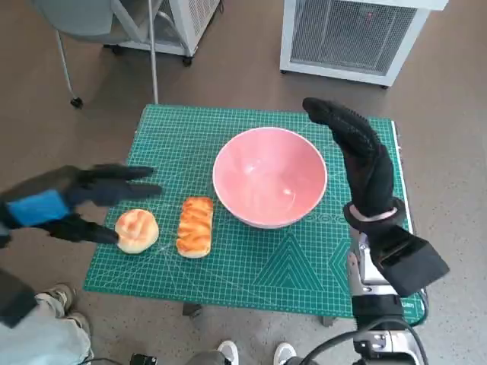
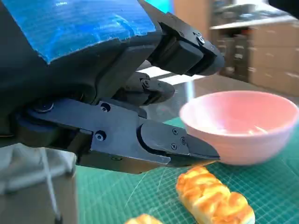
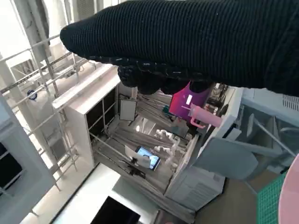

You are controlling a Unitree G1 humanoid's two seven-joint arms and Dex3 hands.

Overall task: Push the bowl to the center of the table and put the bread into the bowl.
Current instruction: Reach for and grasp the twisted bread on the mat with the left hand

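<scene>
A pink bowl [image 1: 270, 176] stands right of the middle of the green cutting mat [image 1: 251, 266]; the left wrist view shows the bowl [image 2: 243, 126] empty. A long glazed bread [image 1: 195, 226] lies left of it, also in the left wrist view [image 2: 215, 196]. A round bun [image 1: 137, 230] sits farther left, its edge [image 2: 142, 219] just showing. My left hand [image 1: 72, 201] hovers beside the bun with fingers spread, holding nothing. My right hand [image 1: 358, 156], gloved, is raised flat by the bowl's right rim, holding nothing; the glove [image 3: 196, 42] covers the top of the right wrist view.
A white grilled unit [image 1: 354, 34] and a chair's legs [image 1: 72, 72] stand beyond the table's far edge. Shoes [image 1: 251, 353] and a person's leg [image 1: 30, 334] show at the near side. The mat's near right part is bare.
</scene>
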